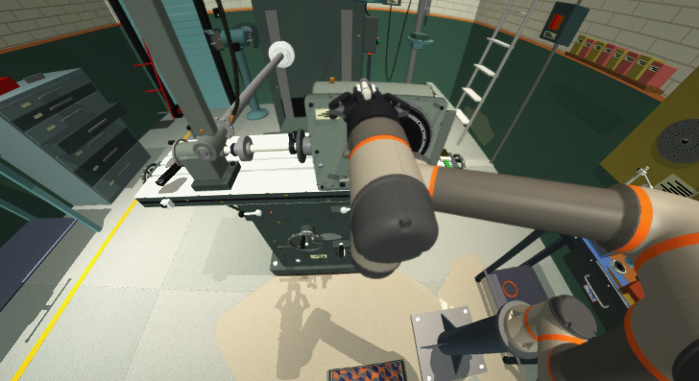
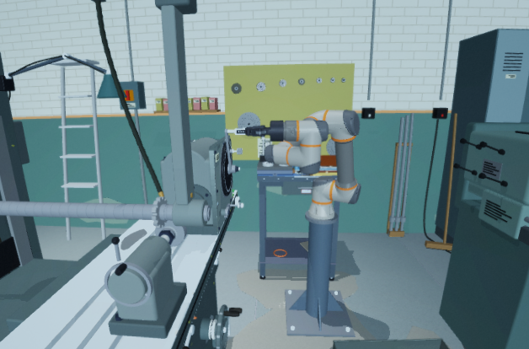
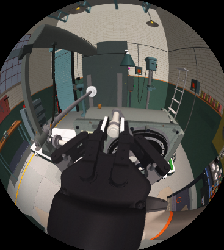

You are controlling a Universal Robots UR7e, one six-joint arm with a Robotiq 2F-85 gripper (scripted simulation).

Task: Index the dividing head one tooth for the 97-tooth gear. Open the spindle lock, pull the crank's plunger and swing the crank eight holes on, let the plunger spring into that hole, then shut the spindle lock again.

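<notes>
On the right end of the mill table stands the grey-green dividing head [image 1: 337, 139], its dark round index plate [image 3: 139, 141] facing my arm. A pale cylindrical knob [image 3: 113, 124], the plunger on the crank, sits at the top edge of the plate and is gripped by my closed gripper [image 3: 112, 125]. From the second side camera the gripper [image 2: 238, 132] reaches level toward the plate's upper rim [image 2: 226, 145]. The crank arm and the spindle lock are hidden behind my hand. A gear blank [image 1: 295, 145] sits on the arbor left of the head.
Behind the head rises the mill's column [image 1: 313, 41], with a ladder [image 1: 482, 70] to the right. The tailstock [image 1: 205, 156] stands at the table's left end, under the overarm support [image 1: 171, 61]. The mill's long cutter arbor runs over the table from the pale round spindle nose to the overarm support.
</notes>
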